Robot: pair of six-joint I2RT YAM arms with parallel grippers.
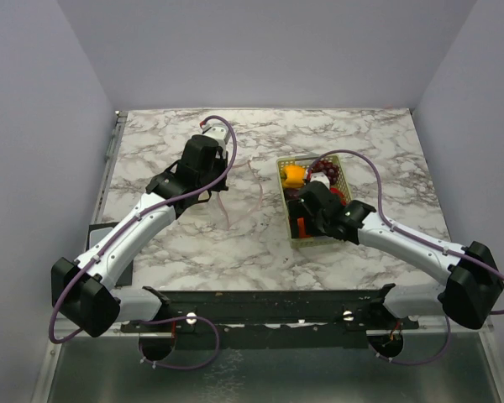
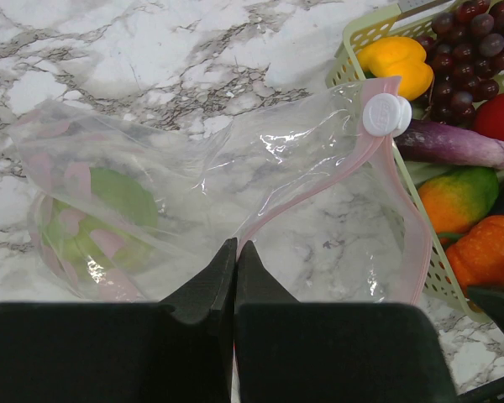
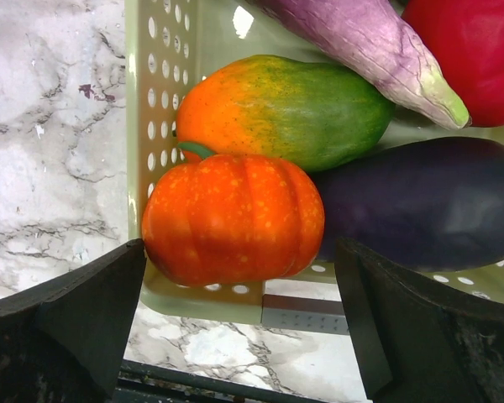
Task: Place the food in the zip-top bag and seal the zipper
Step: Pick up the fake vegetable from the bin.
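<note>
The clear zip-top bag (image 2: 260, 159) is held up by its mouth over the marble with a green toy (image 2: 92, 218) inside it. Its pinkish zipper (image 2: 319, 189) runs up to a white slider (image 2: 386, 113). My left gripper (image 2: 235, 248) is shut on the bag's mouth edge at the zipper; in the top view the left gripper (image 1: 212, 195) is left of the basket. The right gripper (image 3: 239, 285) is open over the basket's near end, its fingers either side of the orange pumpkin (image 3: 235, 218). Behind it lie an orange-green fruit (image 3: 294, 109), a dark eggplant (image 3: 420, 201) and a pale purple eggplant (image 3: 361, 42).
The yellow-green mesh basket (image 1: 282, 178) stands right of centre and holds the food: a yellow pepper (image 2: 395, 63), dark red grapes (image 2: 466, 46) and a red piece (image 3: 479, 50). The bag's open mouth is held up left of the basket. The right gripper (image 1: 307, 210) covers the basket's near part.
</note>
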